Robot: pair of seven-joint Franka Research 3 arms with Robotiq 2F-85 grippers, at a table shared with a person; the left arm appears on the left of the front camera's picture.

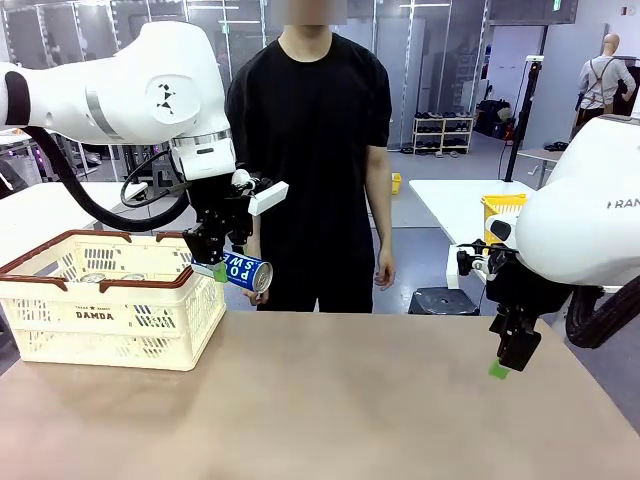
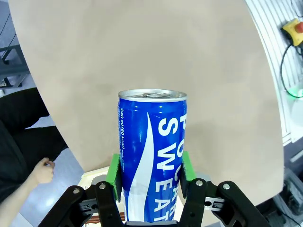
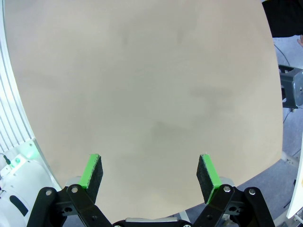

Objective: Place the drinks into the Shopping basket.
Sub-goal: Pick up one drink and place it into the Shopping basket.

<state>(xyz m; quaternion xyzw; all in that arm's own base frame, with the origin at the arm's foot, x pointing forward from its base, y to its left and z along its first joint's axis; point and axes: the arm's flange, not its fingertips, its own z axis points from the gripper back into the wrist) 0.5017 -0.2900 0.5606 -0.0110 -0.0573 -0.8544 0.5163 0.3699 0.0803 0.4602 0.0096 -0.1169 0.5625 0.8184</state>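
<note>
A blue and white drink can point(image 1: 243, 272) hangs tilted just past the right rim of the cream Shopping basket point(image 1: 110, 300), and my left gripper point(image 1: 215, 262) is shut on it. In the left wrist view the can point(image 2: 151, 156) stands between the green pads point(image 2: 113, 171), silver top pointing away. Silver can tops point(image 1: 92, 278) show inside the basket. My right gripper point(image 1: 508, 352) hovers open above the table's right side; in the right wrist view its jaws point(image 3: 150, 177) stand wide apart with nothing between them.
A person in black stands at the far side of the tan table point(image 1: 330, 400), one hand point(image 1: 384, 272) hanging by the edge. A bright yellow basket point(image 1: 503, 210) sits on a white table behind.
</note>
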